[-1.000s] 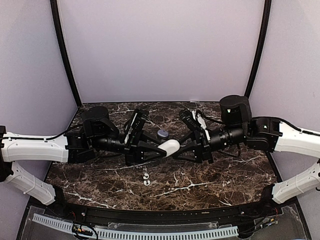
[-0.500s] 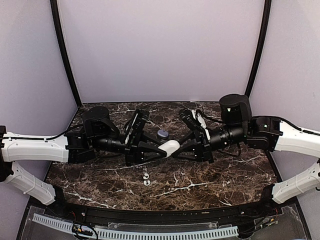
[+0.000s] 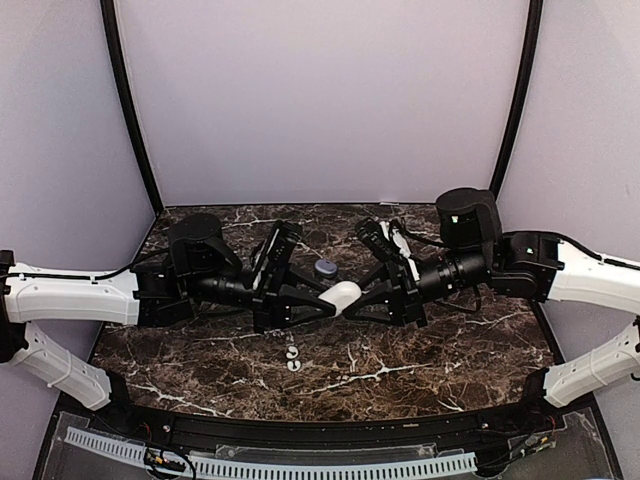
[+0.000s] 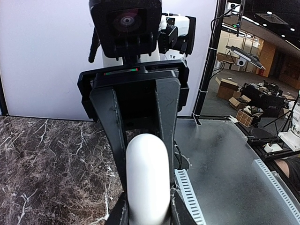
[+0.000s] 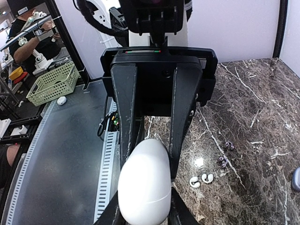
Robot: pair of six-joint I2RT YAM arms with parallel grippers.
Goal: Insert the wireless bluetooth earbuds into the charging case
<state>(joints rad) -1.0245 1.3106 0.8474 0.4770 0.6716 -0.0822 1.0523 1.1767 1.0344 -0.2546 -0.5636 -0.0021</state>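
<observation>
**Two-arm hold at the table's middle.** The left gripper (image 3: 326,306) and right gripper (image 3: 358,304) each close narrowly on opposite ends of the white oval charging case, apparently raised off the marble table (image 3: 450,350). A blue-grey rounded object sits just beyond it on the far side. The earbuds (image 3: 292,358) lie together on the near side, untouched. Probable hazard: uneven pulls may squeeze the smooth charging case free, so that it drops and scatters the earbuds.

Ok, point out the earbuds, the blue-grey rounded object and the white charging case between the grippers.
earbuds (image 5: 194,181): right wrist view, left bud of the pair.
blue-grey rounded object: top external view, its rounded top.
white oval charging case: right wrist view, its middle.
</observation>
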